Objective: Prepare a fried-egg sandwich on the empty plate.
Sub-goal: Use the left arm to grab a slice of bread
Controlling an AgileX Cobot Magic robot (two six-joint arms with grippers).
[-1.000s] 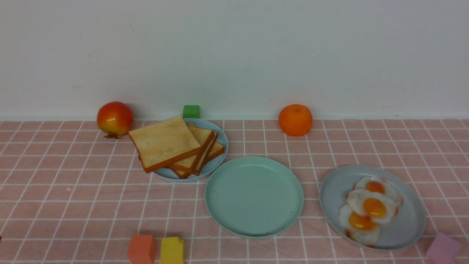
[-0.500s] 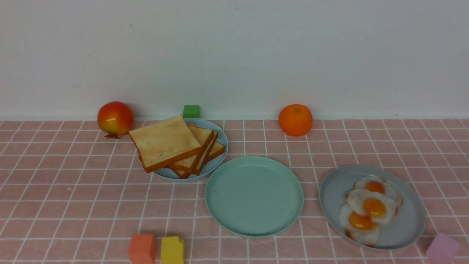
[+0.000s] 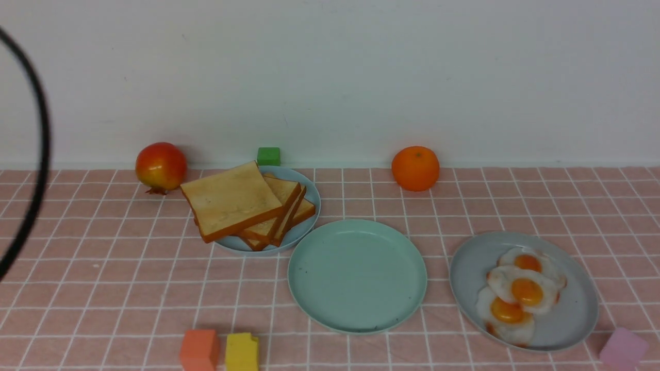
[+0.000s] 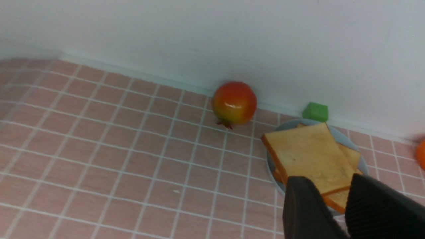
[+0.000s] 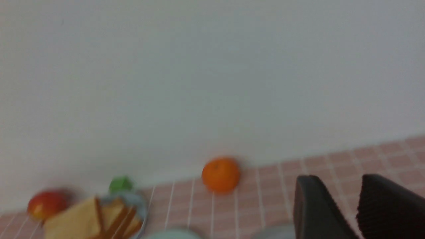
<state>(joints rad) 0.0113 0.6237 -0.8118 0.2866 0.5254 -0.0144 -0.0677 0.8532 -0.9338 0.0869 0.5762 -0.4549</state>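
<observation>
Plate (image 3: 357, 275) flat, round, no long axis; left end effector (image 4: 328, 179), right end effector (image 5: 340, 179) agape, empty.

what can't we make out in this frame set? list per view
- Toast stack, front view: slice count unclear, the top slice covers the lower ones.
- Fried eggs, front view: they overlap, and the nearest lies partly under the middle one.
- Pink block, front view: cut by the bottom edge.
- Black cable, front view: blurred, both ends out of frame.
- Mint plate, right wrist view: a blurred sliver at the edge.
</observation>
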